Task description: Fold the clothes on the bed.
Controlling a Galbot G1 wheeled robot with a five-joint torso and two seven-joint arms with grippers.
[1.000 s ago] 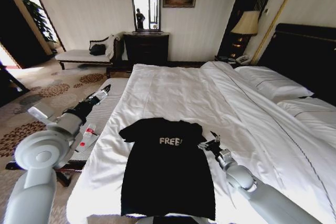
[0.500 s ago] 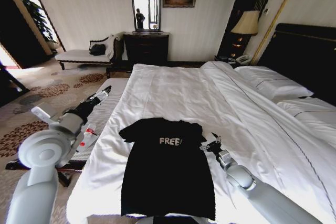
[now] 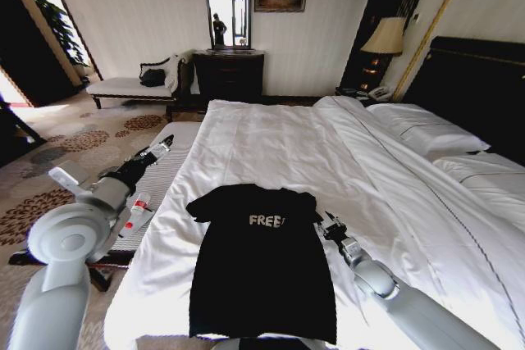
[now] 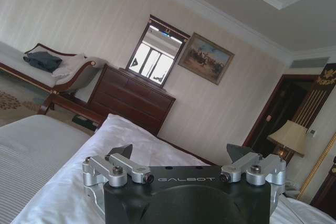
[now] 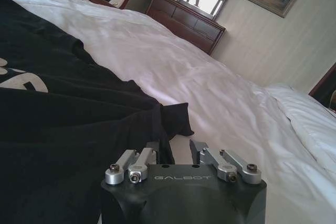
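In the head view, a black short-sleeved T-shirt with white "FREE!" lettering (image 3: 261, 258) is seen spread flat near the foot of the large bed with white duvet and dark wooden frame (image 3: 328, 149), the right gripper (image 3: 326, 223) lowered to the edge of the sleeve, while the left gripper (image 3: 163, 143) is held well apart, over the long white-cushioned bench (image 3: 160, 171) beside the bed. In the left wrist view, the left gripper (image 4: 183, 156) is shown with jaws spread wide on nothing, pointed toward the dark wooden dresser (image 4: 131, 99). In the right wrist view, the right gripper (image 5: 175, 148) is shown with jaws narrowly parted, one fingertip against the black sleeve hem, nothing yet pinched. From here, it is judged that the white duvet could be caught along with the thin fabric if the jaws are closed too low, or the hem missed altogether; a one-sided pull could also drag and wrinkle the whole shirt.
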